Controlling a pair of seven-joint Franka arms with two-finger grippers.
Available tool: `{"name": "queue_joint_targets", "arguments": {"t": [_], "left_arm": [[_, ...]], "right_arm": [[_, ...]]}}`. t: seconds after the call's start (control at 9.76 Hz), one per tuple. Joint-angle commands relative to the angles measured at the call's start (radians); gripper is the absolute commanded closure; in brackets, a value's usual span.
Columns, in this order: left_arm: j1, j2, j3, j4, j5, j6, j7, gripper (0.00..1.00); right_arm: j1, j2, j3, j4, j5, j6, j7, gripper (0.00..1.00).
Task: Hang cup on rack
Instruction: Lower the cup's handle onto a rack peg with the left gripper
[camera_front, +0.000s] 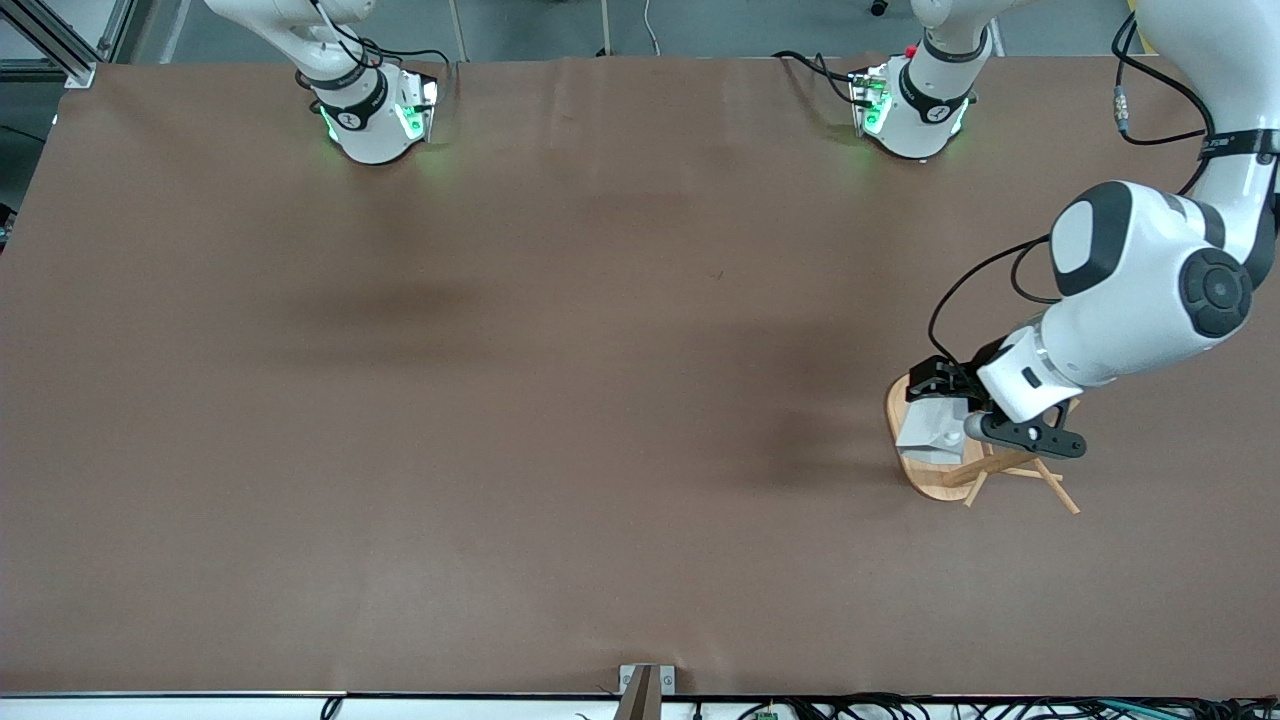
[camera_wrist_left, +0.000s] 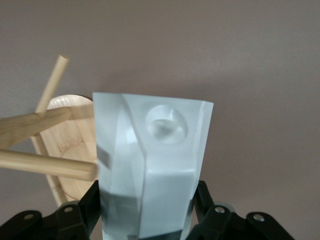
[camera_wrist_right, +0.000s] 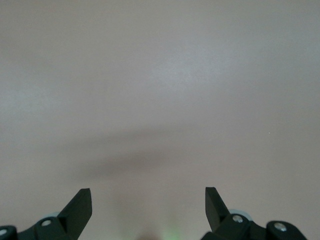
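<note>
Left arm reaching out well above the table, left gripper (camera_front: 940, 400) fingers clamped, right gripper (camera_wrist_right: 148, 205) waiting, fingers spread

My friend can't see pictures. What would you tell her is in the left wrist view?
The left gripper holds a white faceted cup between its black fingers, above the brown table. Beside the cup is a wooden rack, one peg tip right at the cup's side.
</note>
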Motion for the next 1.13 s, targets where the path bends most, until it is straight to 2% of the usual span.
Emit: {"name": "queue_joint_targets", "arguments": {"t": [0.0, 1.02], "left_arm": [[0.018, 0.025, -0.009, -0.002, 0.014, -0.006, 0.023, 0.54], [0.044, 0.065, -0.009, 0.024, 0.011, -0.006, 0.083, 0.54]], "right_arm": [[-0.084, -0.028, 0.099, -0.041, -0.02, 0.019, 0.017, 0.0], [-0.059, -0.016, 0.104, -0.021, -0.016, 0.016, 0.008, 0.0]]}}
